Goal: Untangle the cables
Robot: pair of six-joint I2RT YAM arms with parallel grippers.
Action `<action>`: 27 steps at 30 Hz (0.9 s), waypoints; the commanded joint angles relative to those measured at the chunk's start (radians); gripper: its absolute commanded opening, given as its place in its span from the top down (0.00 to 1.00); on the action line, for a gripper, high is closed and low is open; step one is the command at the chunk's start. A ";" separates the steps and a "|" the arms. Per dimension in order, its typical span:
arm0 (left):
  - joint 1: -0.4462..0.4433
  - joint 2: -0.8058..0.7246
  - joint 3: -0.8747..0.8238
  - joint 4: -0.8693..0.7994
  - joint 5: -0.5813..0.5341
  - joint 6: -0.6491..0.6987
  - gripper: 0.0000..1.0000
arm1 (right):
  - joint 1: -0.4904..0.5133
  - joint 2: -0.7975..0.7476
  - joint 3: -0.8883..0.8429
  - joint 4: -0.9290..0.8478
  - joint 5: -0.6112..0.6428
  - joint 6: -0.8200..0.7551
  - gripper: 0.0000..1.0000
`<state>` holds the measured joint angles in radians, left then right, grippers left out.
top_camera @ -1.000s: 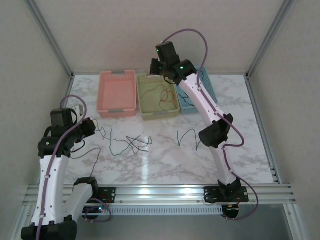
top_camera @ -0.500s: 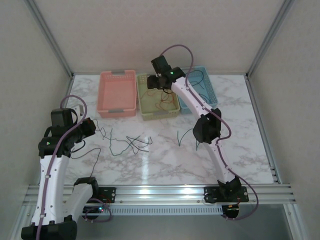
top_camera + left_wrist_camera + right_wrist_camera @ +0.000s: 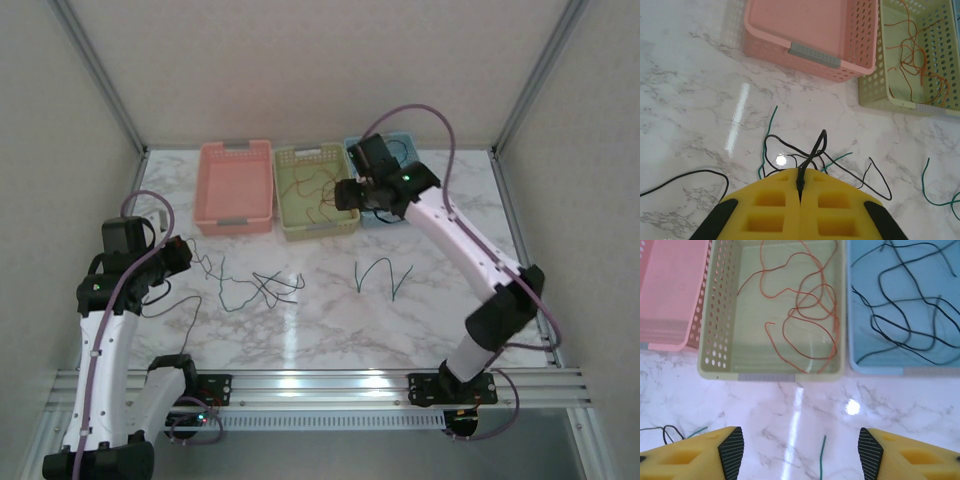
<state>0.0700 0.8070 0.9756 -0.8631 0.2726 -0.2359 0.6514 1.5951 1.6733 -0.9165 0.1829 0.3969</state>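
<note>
On the white marbled worktop (image 3: pixel 330 320), top view: a knot of hair-thin black and green wires (image 3: pixel 255 285) lies near the left hand (image 3: pixel 180 250), and a loose green wire (image 3: pixel 378 272) lies well apart to its right. The right hand (image 3: pixel 345 193) hovers at the pale green perforated basket (image 3: pixel 312 153), beside the pink perforated basket (image 3: pixel 236 150). Left wrist: the yellow fingers (image 3: pixel 770 200) are pressed together, pinching a raised loop of one black wire (image 3: pixel 817 145) from the knot. Right wrist: the right hand (image 3: pixel 801 452) is spread wide, holding nothing; thin orange wires (image 3: pixel 810 305) lie in the green basket, curly black wires (image 3: pixel 905 325) in the light blue basket (image 3: pixel 880 371). Wires look near weightless, limp, springy and slip-prone, and a tug likely drags the whole knot. Best pinched at a free end or a raised loop clear of crossings.
</note>
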 commanded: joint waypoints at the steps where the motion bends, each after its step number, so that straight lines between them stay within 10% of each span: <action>1: 0.010 -0.019 -0.014 0.014 0.026 -0.006 1.00 | 0.002 -0.101 -0.178 -0.018 0.004 0.085 0.37; 27: 0.010 -0.021 -0.017 0.015 0.025 -0.011 1.00 | -0.046 -0.200 -0.717 0.160 0.023 0.095 0.54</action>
<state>0.0700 0.7937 0.9657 -0.8562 0.2806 -0.2359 0.6109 1.3636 0.9737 -0.8310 0.2127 0.4850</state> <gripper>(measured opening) 0.050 0.475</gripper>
